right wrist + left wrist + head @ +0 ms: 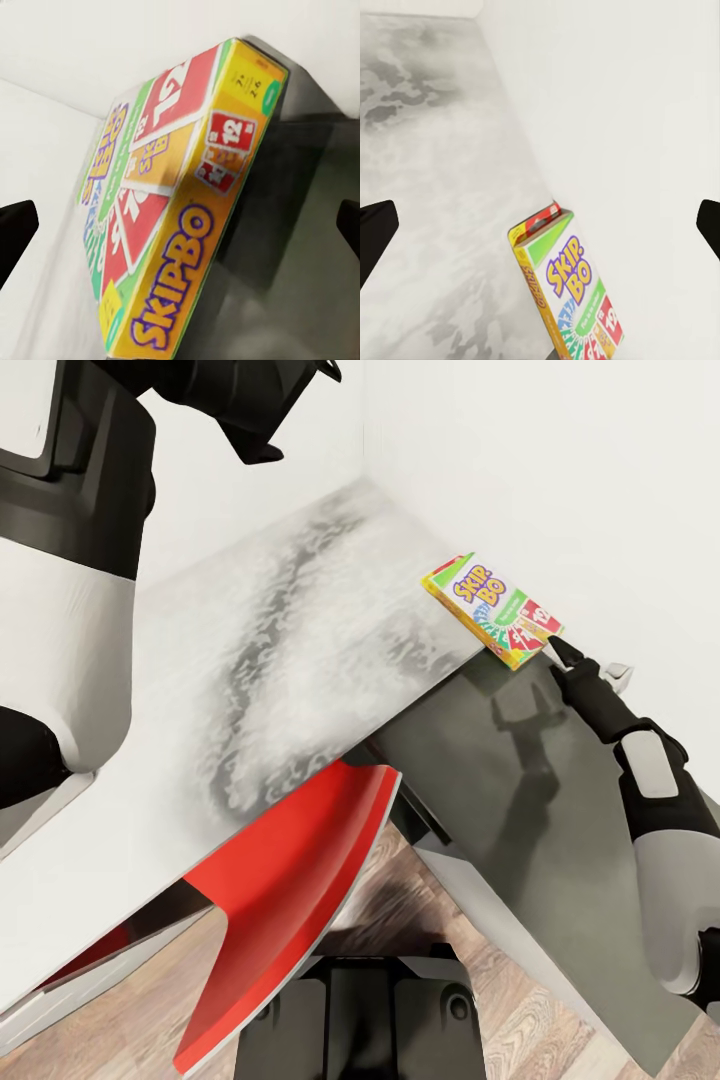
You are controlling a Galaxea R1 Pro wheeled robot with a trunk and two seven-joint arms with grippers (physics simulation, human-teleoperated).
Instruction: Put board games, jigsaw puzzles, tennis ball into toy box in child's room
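Yellow-edged and bright, the board game [492,610] lies flat on the table [300,660] near the wall, straddling the seam where the light wing meets the dark one. Our right gripper [575,665] sits just beside its near short end, jaws spread wide, the box's long axis running along the wall. Our left gripper hangs further off, fingertips [375,236] also parted wide, so we judge the right arm nearer

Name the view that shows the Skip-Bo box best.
The head view: the whole Skip-Bo box lies flat on the table by the wall, right gripper at its corner. The right wrist view shows it close but cropped; the left wrist view cuts off its end.
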